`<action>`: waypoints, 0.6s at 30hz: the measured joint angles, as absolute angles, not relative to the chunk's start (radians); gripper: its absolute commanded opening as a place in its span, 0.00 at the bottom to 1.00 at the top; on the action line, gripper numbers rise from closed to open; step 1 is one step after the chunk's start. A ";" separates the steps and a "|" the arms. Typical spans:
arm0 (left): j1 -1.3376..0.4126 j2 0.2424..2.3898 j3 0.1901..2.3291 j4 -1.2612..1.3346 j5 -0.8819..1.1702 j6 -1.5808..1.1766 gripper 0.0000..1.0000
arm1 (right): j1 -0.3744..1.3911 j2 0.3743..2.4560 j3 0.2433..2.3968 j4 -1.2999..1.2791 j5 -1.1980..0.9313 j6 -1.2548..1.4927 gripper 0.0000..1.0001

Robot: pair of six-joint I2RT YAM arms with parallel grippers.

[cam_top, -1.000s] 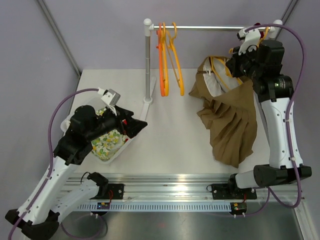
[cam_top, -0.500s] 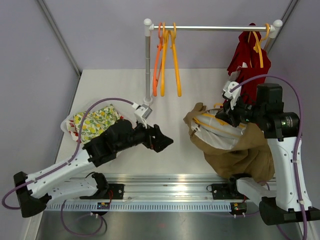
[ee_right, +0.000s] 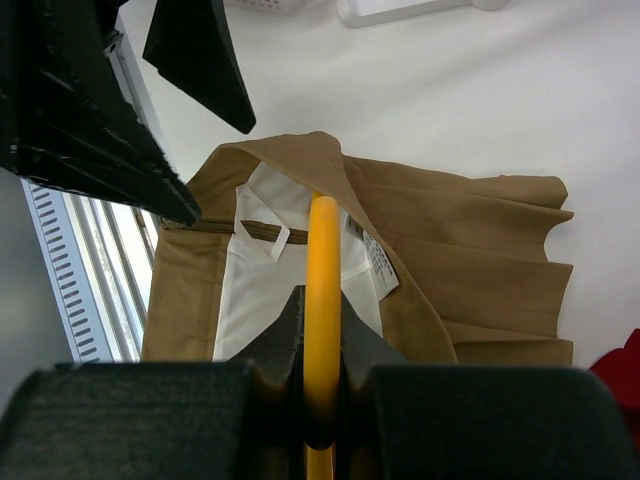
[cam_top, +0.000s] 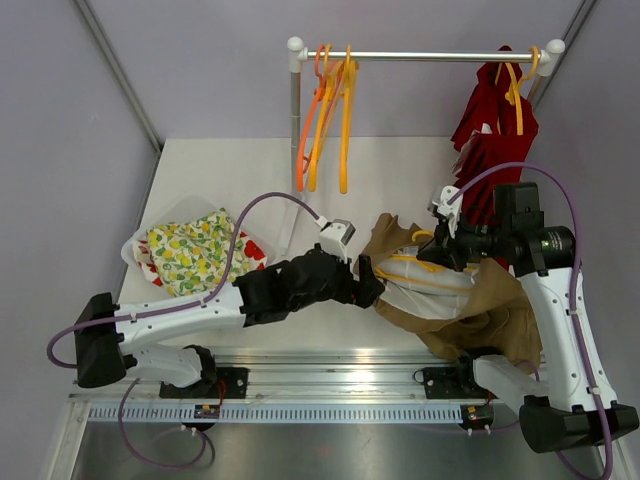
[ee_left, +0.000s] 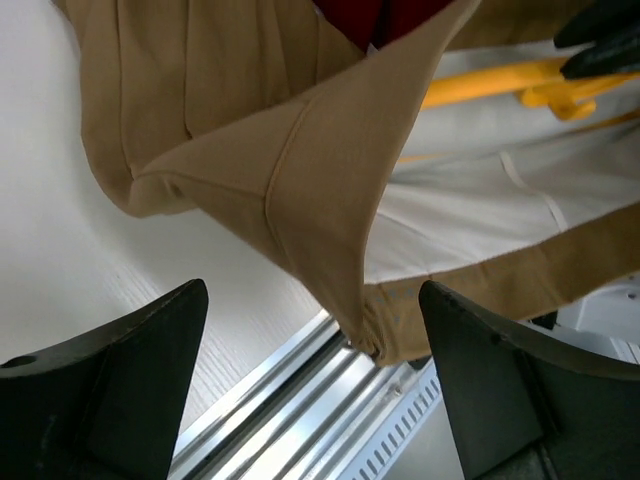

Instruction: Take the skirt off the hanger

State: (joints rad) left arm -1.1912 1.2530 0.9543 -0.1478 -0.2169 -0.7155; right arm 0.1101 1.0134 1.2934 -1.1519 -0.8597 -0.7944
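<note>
A tan pleated skirt (cam_top: 480, 310) with white lining hangs on a yellow hanger (cam_top: 430, 262) low over the table's front right. My right gripper (cam_top: 432, 255) is shut on the hanger bar (ee_right: 322, 270) and holds it up; the skirt (ee_right: 470, 260) drapes below it. My left gripper (cam_top: 368, 280) is open at the skirt's left edge. In the left wrist view its jaws (ee_left: 312, 300) stand wide apart either side of a folded waistband corner of the skirt (ee_left: 300, 180), not touching it. The hanger also shows there (ee_left: 490, 85).
A clothes rack (cam_top: 420, 56) at the back carries several orange hangers (cam_top: 325, 110) and a red garment (cam_top: 495, 130). A white basket (cam_top: 135, 252) with lemon-print cloth sits at the left. The metal rail (cam_top: 330, 375) runs along the front edge.
My right gripper has carried the hanger and skirt from the rack down toward the table's front. My left arm has swung from the basket rightward to the skirt's edge.
</note>
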 measured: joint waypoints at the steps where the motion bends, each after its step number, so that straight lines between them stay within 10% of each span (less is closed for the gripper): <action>1: -1.193 1.267 0.972 -0.157 -0.239 -0.718 0.74 | 0.113 1.013 1.290 -1.150 -0.861 -0.797 0.00; 3: -1.196 1.298 1.007 -0.182 -0.285 -0.727 0.55 | 0.118 1.011 1.286 -1.150 -0.868 -0.803 0.00; 4: -1.196 1.312 1.018 -0.191 -0.305 -0.727 0.15 | 0.119 1.010 1.284 -1.150 -0.874 -0.808 0.00; 5: -1.196 1.325 1.027 -0.197 -0.323 -0.727 0.00 | 0.120 1.008 1.283 -1.150 -0.878 -0.810 0.00; 18: -1.205 1.309 1.233 -0.352 -0.325 -0.563 0.00 | 0.218 0.991 1.239 -1.126 -0.830 -0.842 0.00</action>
